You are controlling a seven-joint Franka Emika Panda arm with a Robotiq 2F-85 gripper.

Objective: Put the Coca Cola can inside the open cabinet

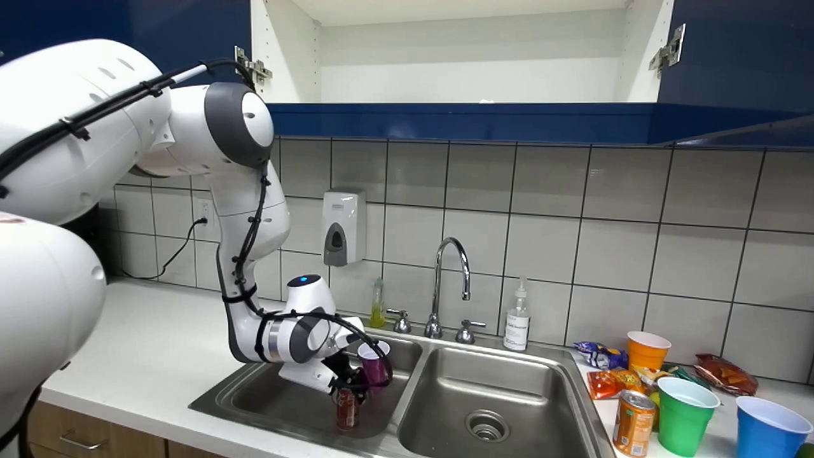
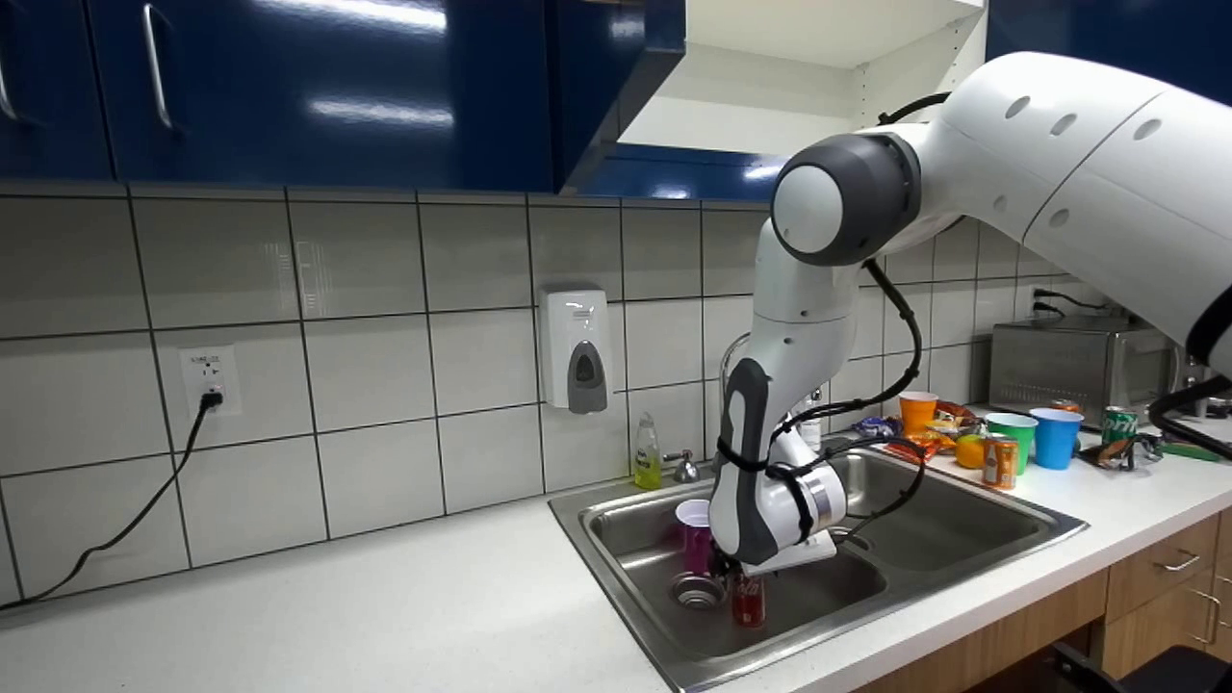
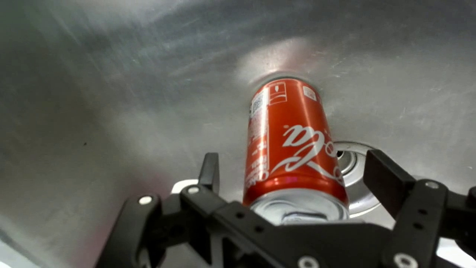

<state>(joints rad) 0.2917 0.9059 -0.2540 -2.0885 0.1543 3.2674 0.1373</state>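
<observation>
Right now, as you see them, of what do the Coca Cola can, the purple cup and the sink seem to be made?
Coca Cola can: metal, probably aluminium, glossy red, with a bare silvery top.
Purple cup: likely plastic, smooth-looking, evenly purple outside and pale inside; coated paper is possible.
Sink: brushed metal, probably stainless steel; grey, with blurred reflections and fine scratches.

Part of "Coca-Cola" shows in white script on the red can (image 3: 292, 149)

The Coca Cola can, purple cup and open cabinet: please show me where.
Coca Cola can (image 3: 292, 149): wrist view, on its printed side.
Purple cup (image 2: 695, 547): in an exterior view, on its side.
Open cabinet (image 1: 474, 57): in an exterior view, on its back panel.
</observation>
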